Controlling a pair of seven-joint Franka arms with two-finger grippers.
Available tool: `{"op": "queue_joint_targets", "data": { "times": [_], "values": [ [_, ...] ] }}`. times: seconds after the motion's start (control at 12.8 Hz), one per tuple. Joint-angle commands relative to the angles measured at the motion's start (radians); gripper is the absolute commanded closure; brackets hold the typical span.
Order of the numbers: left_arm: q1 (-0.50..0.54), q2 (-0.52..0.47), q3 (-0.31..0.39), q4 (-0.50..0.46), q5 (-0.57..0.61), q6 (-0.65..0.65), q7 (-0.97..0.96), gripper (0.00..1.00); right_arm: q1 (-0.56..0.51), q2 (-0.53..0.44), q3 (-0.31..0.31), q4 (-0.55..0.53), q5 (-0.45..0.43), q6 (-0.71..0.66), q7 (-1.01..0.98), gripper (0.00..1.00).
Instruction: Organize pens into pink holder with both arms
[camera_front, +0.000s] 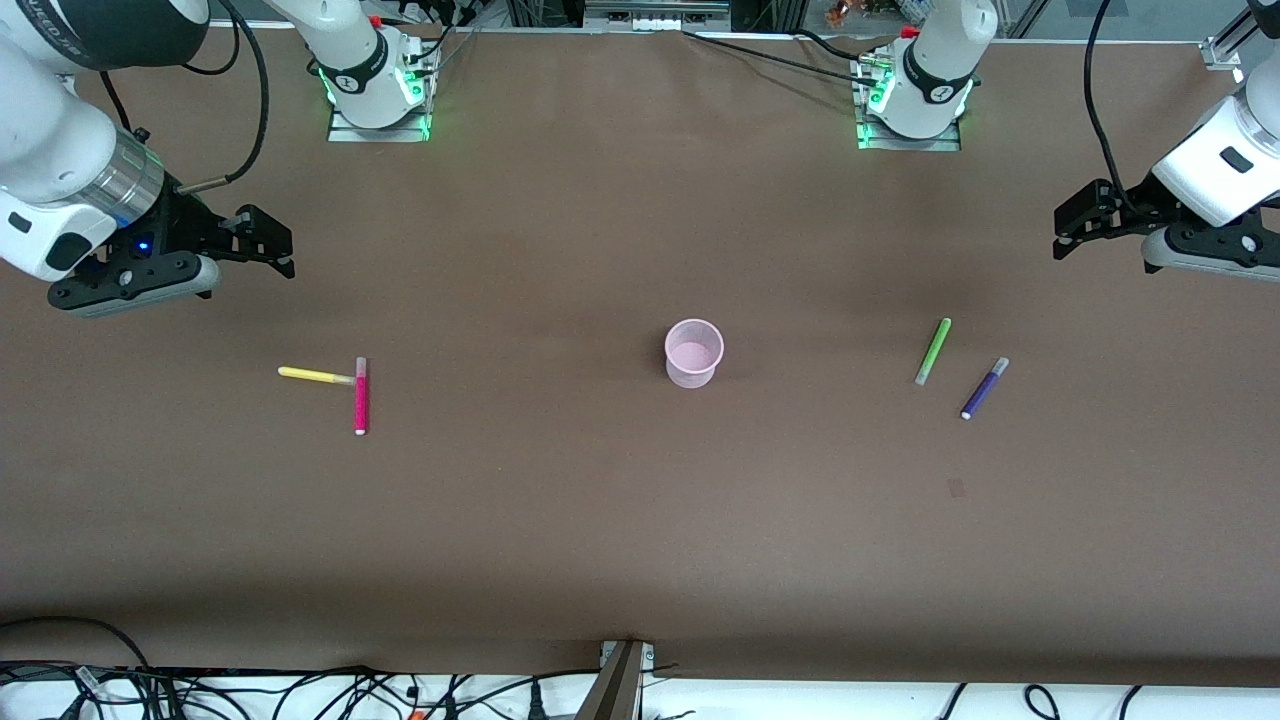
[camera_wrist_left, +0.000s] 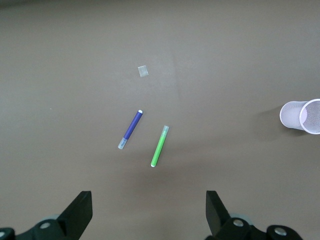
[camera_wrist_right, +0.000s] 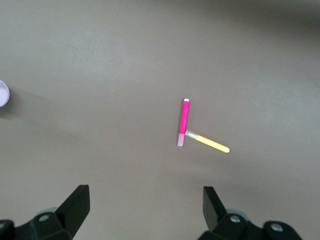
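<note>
The pink holder (camera_front: 693, 352) stands upright mid-table, nothing in it. Toward the right arm's end lie a yellow pen (camera_front: 314, 376) and a magenta pen (camera_front: 360, 396), the yellow one's tip touching the magenta one's cap end; both show in the right wrist view (camera_wrist_right: 210, 143) (camera_wrist_right: 184, 121). Toward the left arm's end lie a green pen (camera_front: 933, 351) and a purple pen (camera_front: 984, 389), apart from each other, also seen from the left wrist (camera_wrist_left: 159, 146) (camera_wrist_left: 131, 129). My right gripper (camera_front: 276, 243) hovers open above the table, away from its pens. My left gripper (camera_front: 1072, 222) hovers open likewise.
A small pale scrap (camera_wrist_left: 143, 71) lies flat on the brown table (camera_front: 560, 520), nearer the front camera than the purple pen. The arm bases (camera_front: 375, 90) (camera_front: 915, 95) stand along the table's edge farthest from the camera. Cables (camera_front: 300, 695) run along the near edge.
</note>
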Motion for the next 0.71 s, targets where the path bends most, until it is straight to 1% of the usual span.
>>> {"op": "queue_joint_targets", "data": {
  "times": [0.0,0.47,0.55,0.63],
  "values": [
    [-0.001,0.012,0.004,0.031,-0.012,-0.027,0.001,0.00,-0.003,0.002,0.003,0.014,-0.010,-0.008,-0.008,0.00],
    [-0.001,0.013,0.004,0.027,-0.013,-0.042,0.003,0.00,-0.003,0.002,0.003,0.014,-0.010,-0.008,-0.008,0.00],
    [-0.002,0.021,0.004,0.024,-0.013,-0.049,0.004,0.00,-0.003,0.002,0.003,0.014,-0.010,-0.008,-0.008,0.00],
    [-0.002,0.048,0.004,0.019,-0.012,-0.050,0.006,0.00,-0.003,0.002,0.003,0.014,-0.010,-0.008,-0.008,0.00]
  ]
}}
